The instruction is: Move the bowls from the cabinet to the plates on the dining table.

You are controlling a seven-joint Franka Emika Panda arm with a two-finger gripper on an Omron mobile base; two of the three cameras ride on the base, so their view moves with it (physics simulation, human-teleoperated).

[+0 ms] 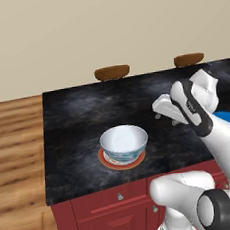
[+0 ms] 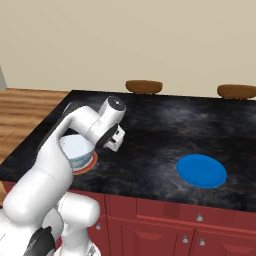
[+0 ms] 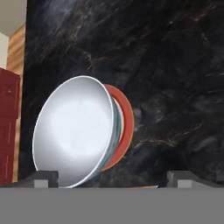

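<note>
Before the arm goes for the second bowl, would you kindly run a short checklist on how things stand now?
1. White bowl sits on the orange plate: ok.
2. Bowl upright: ok.
3. Gripper open, fingers wide apart: ok.
4. Fingers clear of the bowl: cannot tell; one fingertip shows close by its rim.
5. Blue plate bare and ready for the other bowl: ok.
6. Table free of things around the arm's way back: ok.

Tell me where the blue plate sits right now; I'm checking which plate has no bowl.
The blue plate lies bare on the dining table, on the right in the right base view, apart from the white bowl on the orange-red plate.
</note>
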